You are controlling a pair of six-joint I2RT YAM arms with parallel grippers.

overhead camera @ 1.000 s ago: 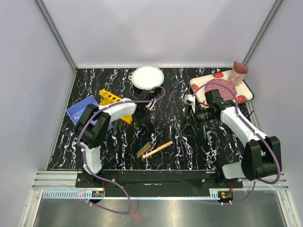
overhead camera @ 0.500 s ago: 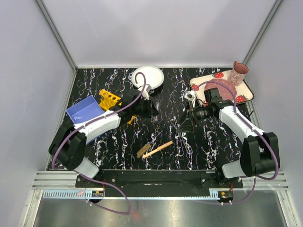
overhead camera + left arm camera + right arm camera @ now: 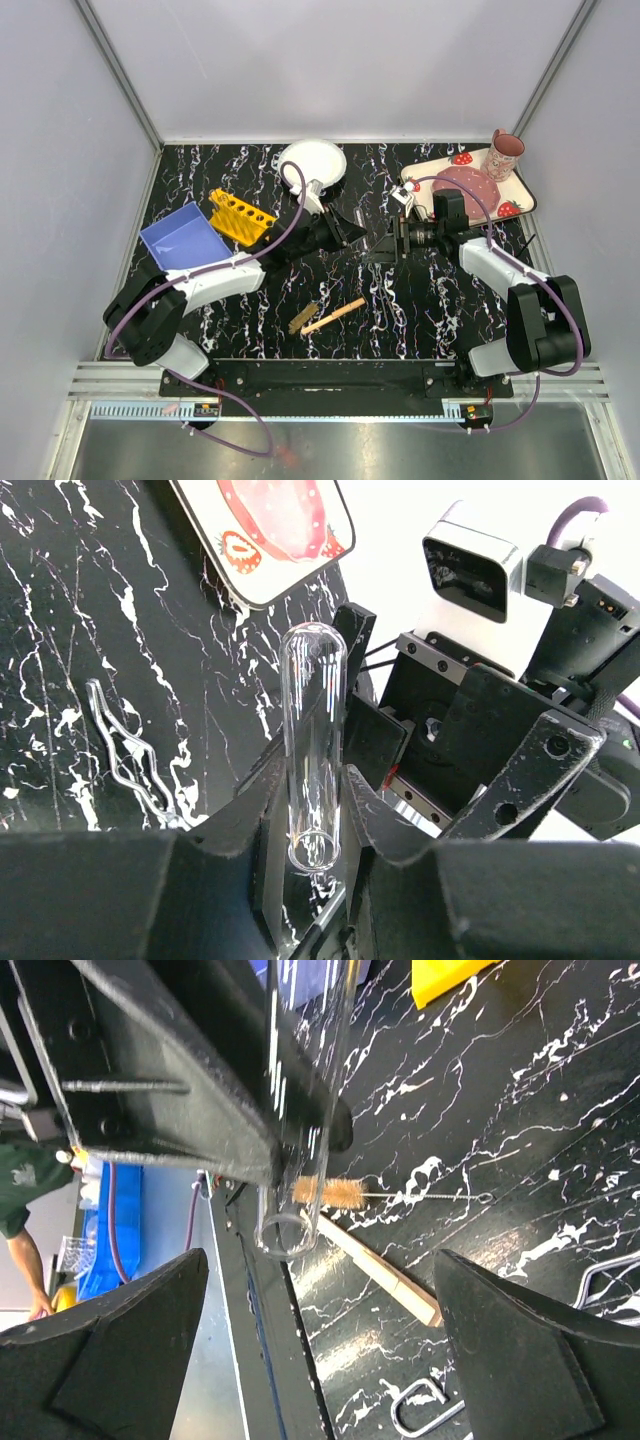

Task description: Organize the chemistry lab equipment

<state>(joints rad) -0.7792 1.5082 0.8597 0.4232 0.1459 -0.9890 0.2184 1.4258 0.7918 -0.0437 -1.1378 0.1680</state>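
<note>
A slender clear tube (image 3: pixel 315 730) is clamped between the fingers of my left gripper (image 3: pixel 315 780), which is shut on it above the table's middle (image 3: pixel 350 227). My right gripper (image 3: pixel 384 246) faces it from the right, open wide, with the tube's open end (image 3: pixel 291 1228) just ahead of its jaws (image 3: pixel 320 1350) and untouched. The short brown brush (image 3: pixel 303 317) and pale wooden stick (image 3: pixel 334 316) lie near the front. Both lie under the tube in the right wrist view. A bent metal rod (image 3: pixel 128 755) lies on the table. The yellow rack (image 3: pixel 242 217) stands at the left.
A blue bin (image 3: pixel 182 236) sits left of the rack. The round white plate (image 3: pixel 312 162) is at the back centre. The strawberry tray (image 3: pixel 515 200) with a pink cup (image 3: pixel 503 152) is at the back right. Both arms meet over the centre.
My left arm has swung right, from beside the rack to the table's middle, carrying the tube. My right gripper has turned left to face it, staying open.
</note>
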